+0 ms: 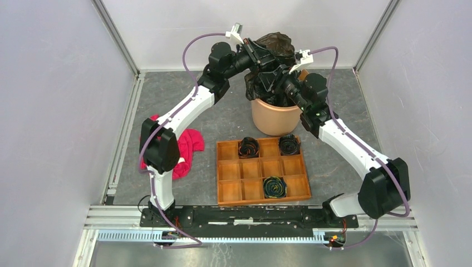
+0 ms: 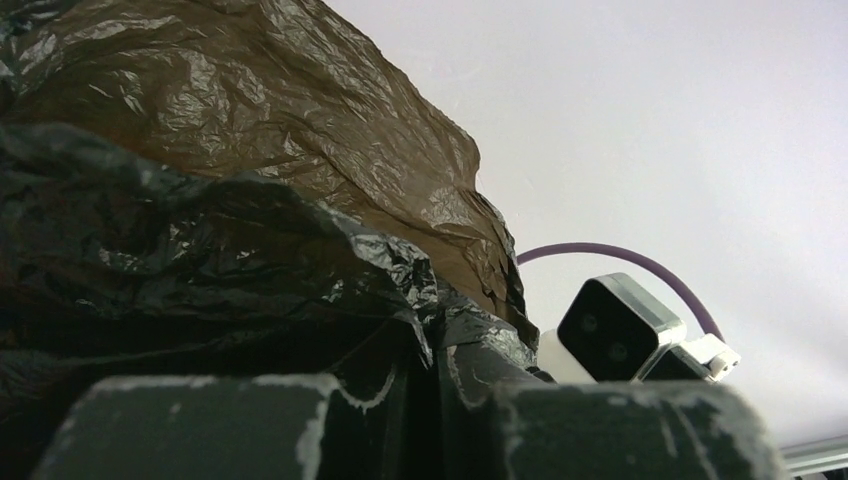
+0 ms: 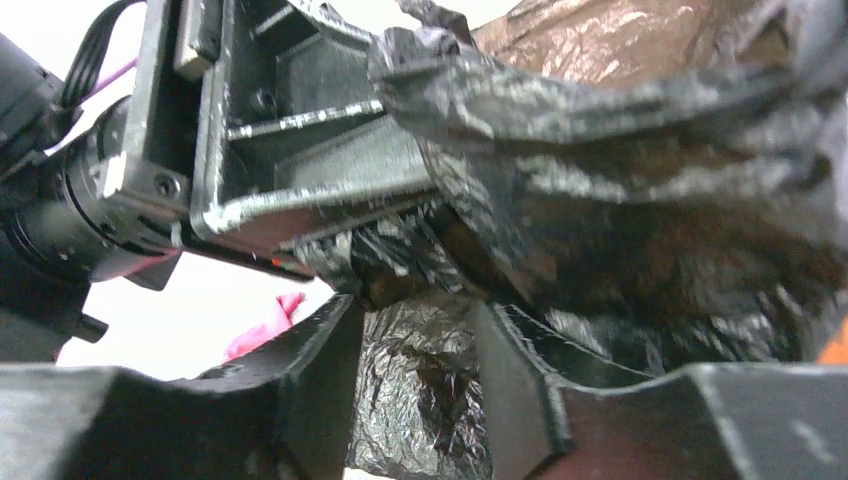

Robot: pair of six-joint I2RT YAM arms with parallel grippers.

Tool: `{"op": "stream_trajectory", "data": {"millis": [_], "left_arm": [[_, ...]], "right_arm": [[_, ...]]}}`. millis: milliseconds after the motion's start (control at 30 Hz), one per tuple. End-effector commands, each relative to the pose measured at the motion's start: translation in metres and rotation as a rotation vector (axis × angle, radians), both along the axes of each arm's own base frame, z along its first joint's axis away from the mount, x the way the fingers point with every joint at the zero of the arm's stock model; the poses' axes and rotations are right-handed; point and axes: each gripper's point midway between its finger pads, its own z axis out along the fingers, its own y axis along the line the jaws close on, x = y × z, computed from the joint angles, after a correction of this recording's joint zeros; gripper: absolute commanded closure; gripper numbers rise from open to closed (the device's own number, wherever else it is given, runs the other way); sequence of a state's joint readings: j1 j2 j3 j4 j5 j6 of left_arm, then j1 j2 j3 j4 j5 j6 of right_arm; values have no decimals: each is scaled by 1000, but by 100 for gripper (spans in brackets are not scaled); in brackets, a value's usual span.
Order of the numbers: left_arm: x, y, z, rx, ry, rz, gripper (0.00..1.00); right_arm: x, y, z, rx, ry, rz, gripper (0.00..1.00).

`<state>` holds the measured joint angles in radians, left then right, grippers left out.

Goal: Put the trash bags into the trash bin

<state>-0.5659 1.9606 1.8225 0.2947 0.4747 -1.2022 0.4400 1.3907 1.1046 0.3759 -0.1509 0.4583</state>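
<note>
My left gripper [image 2: 436, 372] is all but closed, with the thin, crinkly black plastic film bag [image 1: 276, 43] pinched in its narrow gap. My right gripper [image 3: 418, 325] stands partly open with film bunched between its fingers; I cannot tell whether it grips. The bag is held above the round pale orange plastic bucket [image 1: 274, 121], its lower folds reaching the mouth and hiding the far rim.
</note>
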Motion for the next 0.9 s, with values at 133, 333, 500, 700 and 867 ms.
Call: {"op": "stream_trajectory", "data": {"millis": [133,333,500,700,867], "left_arm": [[-14,0,28,-40,-48,-44,77],[-23,15,29,169,-194,-100,24],[-28,53,16,335,-247,-97,4],[-28,102,2,475,-242,39,0],[-23,122,-13,522,-203,97,0]], "right_arm": [[5,7,38,52,-116,23,91],[-24,-6,28,52,-113,140,100],[-43,-28,16,109,-74,301,100],[-66,-37,3,118,-48,449,100],[-72,-48,6,104,-43,445,100]]}}
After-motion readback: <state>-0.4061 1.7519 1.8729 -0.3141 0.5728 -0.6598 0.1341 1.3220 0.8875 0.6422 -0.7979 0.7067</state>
